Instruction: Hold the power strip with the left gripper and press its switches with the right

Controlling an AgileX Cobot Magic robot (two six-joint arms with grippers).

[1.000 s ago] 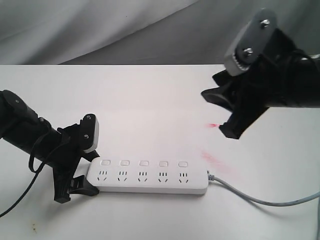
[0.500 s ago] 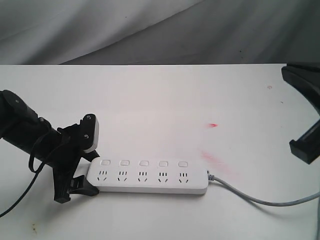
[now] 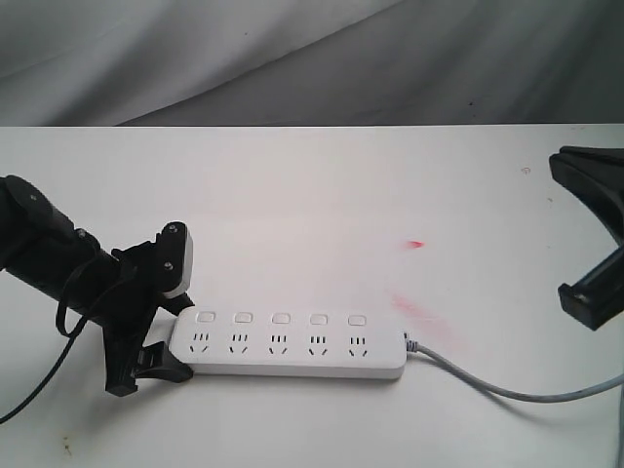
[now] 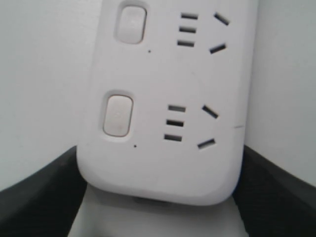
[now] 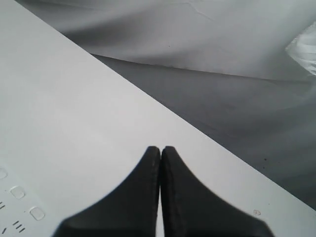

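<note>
The white power strip (image 3: 292, 353) lies flat near the table's front, its five switches (image 3: 281, 318) in a row above the sockets. My left gripper (image 3: 154, 353) is shut on the strip's left end. In the left wrist view its black fingers (image 4: 37, 195) flank that end of the power strip (image 4: 168, 163), where two switches (image 4: 118, 114) show. My right gripper (image 3: 585, 297) hangs at the far right edge, well away from the strip and partly out of frame. In the right wrist view the right gripper (image 5: 161, 148) is shut on nothing, above bare table.
The grey cord (image 3: 507, 388) runs from the strip's right end to the right edge. Faint red marks (image 3: 417, 244) stain the white table (image 3: 312, 195) right of centre. A grey cloth backdrop (image 3: 292, 58) hangs behind the far edge.
The right arm has pulled away from above the table's right side to the far right edge, mostly leaving the exterior view. The left gripper and the strip have not moved.
</note>
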